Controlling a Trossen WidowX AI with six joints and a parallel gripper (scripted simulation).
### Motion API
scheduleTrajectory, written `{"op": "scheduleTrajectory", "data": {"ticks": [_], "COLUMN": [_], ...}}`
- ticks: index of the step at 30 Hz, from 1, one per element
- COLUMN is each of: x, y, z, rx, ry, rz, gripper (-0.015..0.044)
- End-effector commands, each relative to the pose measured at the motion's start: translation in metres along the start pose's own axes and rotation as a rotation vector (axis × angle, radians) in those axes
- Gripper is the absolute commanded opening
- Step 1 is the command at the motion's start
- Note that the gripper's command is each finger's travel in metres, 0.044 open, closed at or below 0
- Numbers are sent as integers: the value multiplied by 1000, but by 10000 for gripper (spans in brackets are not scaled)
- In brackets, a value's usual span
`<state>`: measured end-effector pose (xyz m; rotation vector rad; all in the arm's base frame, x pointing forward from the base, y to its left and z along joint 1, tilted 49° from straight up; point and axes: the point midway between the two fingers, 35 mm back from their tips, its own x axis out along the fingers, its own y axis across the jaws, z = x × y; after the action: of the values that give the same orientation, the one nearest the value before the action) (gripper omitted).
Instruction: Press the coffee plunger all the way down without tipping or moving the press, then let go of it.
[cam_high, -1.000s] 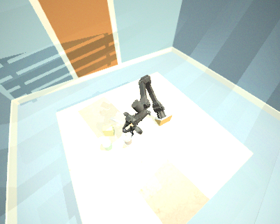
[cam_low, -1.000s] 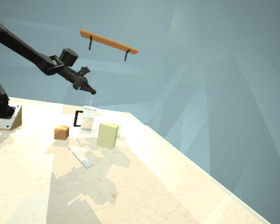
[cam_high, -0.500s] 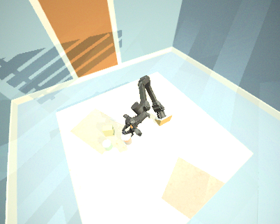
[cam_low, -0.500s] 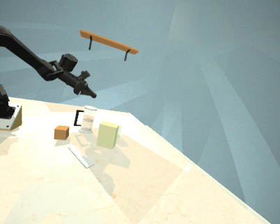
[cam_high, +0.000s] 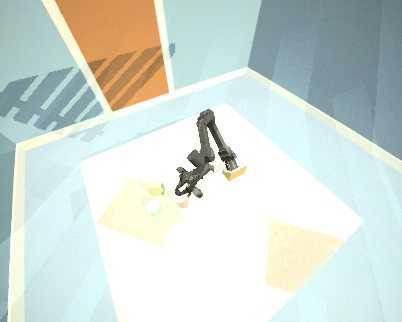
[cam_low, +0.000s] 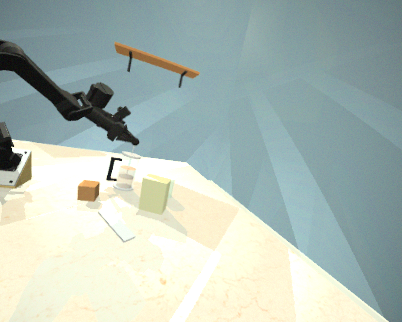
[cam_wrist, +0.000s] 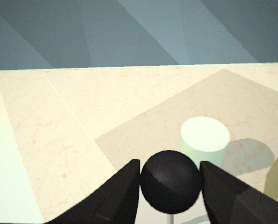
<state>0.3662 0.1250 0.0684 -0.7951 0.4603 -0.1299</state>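
Observation:
The coffee press (cam_low: 127, 175) (cam_high: 182, 202) stands on the table, a clear glass body on a round base, with a black handle (cam_low: 110, 169) on its left in the exterior view. Its pale lid (cam_low: 131, 155) slants a little and sits slightly right of the base there. A thin rod rises from the lid to my gripper (cam_low: 135, 142) (cam_wrist: 170, 182). The gripper is shut on the black round plunger knob, which shows between both fingertips in the wrist view. The knob is a short way above the lid. The plunger disc inside the glass is hard to make out.
A brown cube (cam_low: 88, 191) stands left of the press in the exterior view. A yellow-green box (cam_low: 154, 194) (cam_high: 155, 189) and a pale green cylinder (cam_wrist: 204, 135) (cam_high: 154, 206) stand close on the other side. A flat white strip (cam_low: 116, 225) lies in front. A shelf (cam_low: 156, 60) hangs behind.

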Motion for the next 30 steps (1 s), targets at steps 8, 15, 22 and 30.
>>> {"op": "scheduleTrajectory", "data": {"ticks": [8, 15, 22, 30], "x": [10, 11, 11, 11], "y": [-1, 0, 1, 2], "z": [-22, -21, -21, -21], "rx": [-42, -42, -42, -42], "ry": [67, 67, 67, 67], "rz": [-14, -14, -14, -14], "gripper": [118, 118, 118, 118]}}
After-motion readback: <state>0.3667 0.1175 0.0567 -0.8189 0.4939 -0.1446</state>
